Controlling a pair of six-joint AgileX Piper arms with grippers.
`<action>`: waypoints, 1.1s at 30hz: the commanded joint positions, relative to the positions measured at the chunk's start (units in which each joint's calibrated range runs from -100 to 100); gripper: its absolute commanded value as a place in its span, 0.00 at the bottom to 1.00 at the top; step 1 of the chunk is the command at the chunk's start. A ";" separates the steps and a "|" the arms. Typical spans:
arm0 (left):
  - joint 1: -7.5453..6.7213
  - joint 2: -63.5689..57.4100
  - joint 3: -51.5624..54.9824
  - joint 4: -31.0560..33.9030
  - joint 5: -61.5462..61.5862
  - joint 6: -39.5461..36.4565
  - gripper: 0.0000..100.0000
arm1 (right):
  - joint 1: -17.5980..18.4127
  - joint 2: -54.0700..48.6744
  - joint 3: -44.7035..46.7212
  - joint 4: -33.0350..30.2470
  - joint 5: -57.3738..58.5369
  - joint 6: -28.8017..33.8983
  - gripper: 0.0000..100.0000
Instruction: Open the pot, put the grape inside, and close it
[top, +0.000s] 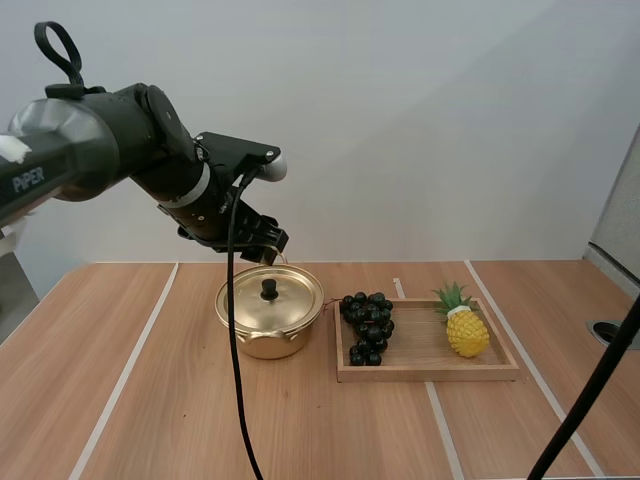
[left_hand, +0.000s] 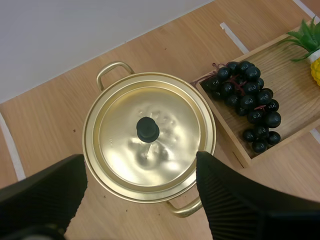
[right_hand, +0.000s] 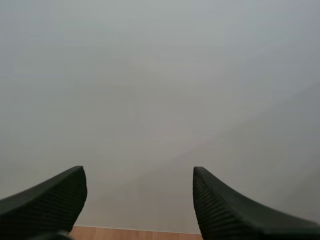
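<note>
1. My left gripper (top: 262, 240) hangs just above the pot (top: 268, 338). Its fingers are spread wide and hold nothing. Seen from its wrist, they stand on either side of the lid (left_hand: 120, 125).
2. The lid sits squarely on the pot, so the step in hand is opening it. The place to grip is the small black knob (left_hand: 148, 129) at the lid's centre.
3. To do this well, I judge I should centre over the knob and come straight down until my fingertips flank it. Then I should close firmly and lift straight up, so the lid clears the rim without dragging the pot.
4. The knob is small and the lid is shiny metal, so an off-centre pinch could slip or tip it.
5. The grapes (top: 367, 326) lie on a wooden tray (top: 430, 372), at the end just beside the pot. A pineapple (top: 466, 328) sits at the far end.
6. My right gripper (right_hand: 137, 172) is also spread wide and empty, and it faces a plain wall (right_hand: 160, 75).
7. The table (top: 150, 400) is flat pale wood crossed by white lines (top: 125, 380). The bare stretch left of the pot, well apart from the tray, looks a fair place to set the lid down.
</note>
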 joint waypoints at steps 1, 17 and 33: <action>-0.13 1.60 0.41 -2.83 -3.10 0.64 1.00 | 0.03 0.29 0.42 0.59 0.00 -0.50 1.00; -0.13 8.30 0.41 -5.33 -7.93 0.64 1.00 | 0.03 0.29 22.56 3.85 0.00 -0.81 1.00; -0.13 17.18 1.25 -8.43 -9.47 2.83 1.00 | 0.03 0.29 36.02 6.56 0.00 -3.13 1.00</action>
